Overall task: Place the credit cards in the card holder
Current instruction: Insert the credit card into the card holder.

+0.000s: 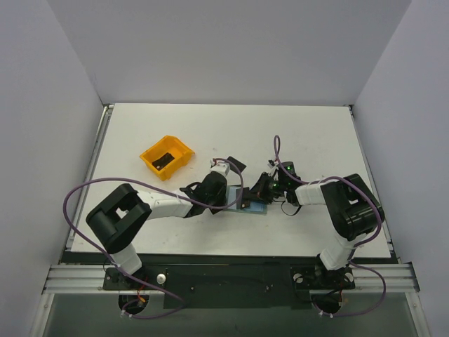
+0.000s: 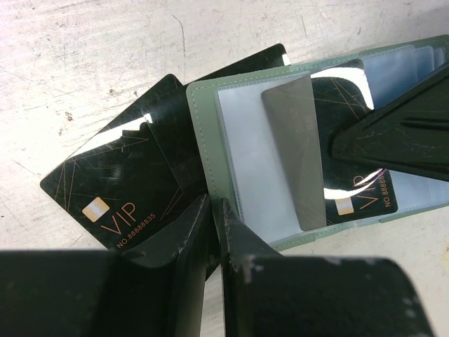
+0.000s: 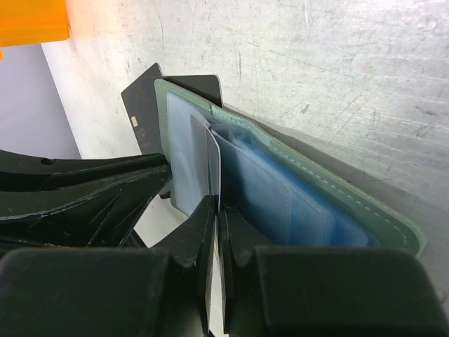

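The card holder [image 1: 257,206] lies open mid-table, sage green with a pale blue lining [image 2: 245,161]. One black credit card [image 2: 359,200] sits in its clear sleeve. Other credit cards [image 2: 116,182] lie fanned on the table, partly under the holder's left edge [image 2: 203,133]. My left gripper [image 2: 216,208] stands at the holder's lower left corner, jaws a narrow gap apart, nothing seen between them. My right gripper [image 3: 216,210] is shut on a credit card and holds it upright. The two grippers [image 1: 236,199] [image 1: 262,188] almost meet above the holder.
An orange bin [image 1: 167,156] stands at the back left with a black card [image 1: 163,161] in it; its corner shows in the right wrist view [image 3: 31,21]. The left gripper's black body [image 3: 84,189] is close beside the right fingers. Purple cables loop over both arms.
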### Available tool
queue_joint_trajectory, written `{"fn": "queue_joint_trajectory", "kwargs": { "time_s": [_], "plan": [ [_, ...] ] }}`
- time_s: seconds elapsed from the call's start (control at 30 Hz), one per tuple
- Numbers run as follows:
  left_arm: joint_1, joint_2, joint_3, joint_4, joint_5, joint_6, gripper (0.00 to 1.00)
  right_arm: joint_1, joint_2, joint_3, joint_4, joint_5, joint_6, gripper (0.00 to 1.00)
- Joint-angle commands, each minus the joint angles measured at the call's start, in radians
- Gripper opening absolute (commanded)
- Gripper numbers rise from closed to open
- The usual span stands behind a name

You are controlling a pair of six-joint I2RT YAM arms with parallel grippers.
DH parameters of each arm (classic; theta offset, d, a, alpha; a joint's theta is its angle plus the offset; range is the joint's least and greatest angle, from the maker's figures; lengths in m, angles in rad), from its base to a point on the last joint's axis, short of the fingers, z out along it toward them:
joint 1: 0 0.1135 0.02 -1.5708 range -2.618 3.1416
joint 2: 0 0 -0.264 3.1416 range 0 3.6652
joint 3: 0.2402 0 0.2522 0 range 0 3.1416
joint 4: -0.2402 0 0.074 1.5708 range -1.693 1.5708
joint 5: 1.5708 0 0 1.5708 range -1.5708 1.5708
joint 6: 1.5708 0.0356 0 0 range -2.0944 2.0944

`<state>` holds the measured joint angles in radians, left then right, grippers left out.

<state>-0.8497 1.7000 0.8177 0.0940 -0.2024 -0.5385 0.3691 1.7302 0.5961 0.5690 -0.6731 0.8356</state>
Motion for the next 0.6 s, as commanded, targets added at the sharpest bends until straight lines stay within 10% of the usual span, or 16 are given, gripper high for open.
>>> {"fn": "queue_joint_trajectory", "kwargs": {
  "time_s": [0.0,0.57],
  "plan": [
    [0.005,0.035,-0.002,-0.01,0.026,0.008,0.2,0.007,0.035,-0.016,-0.066,0.07,-0.03,0.0],
    [-0.026,0.046,-0.018,0.026,0.066,-0.011,0.05,0.068,0.06,-0.024,0.035,0.136,0.069,0.0]
  ]
}}
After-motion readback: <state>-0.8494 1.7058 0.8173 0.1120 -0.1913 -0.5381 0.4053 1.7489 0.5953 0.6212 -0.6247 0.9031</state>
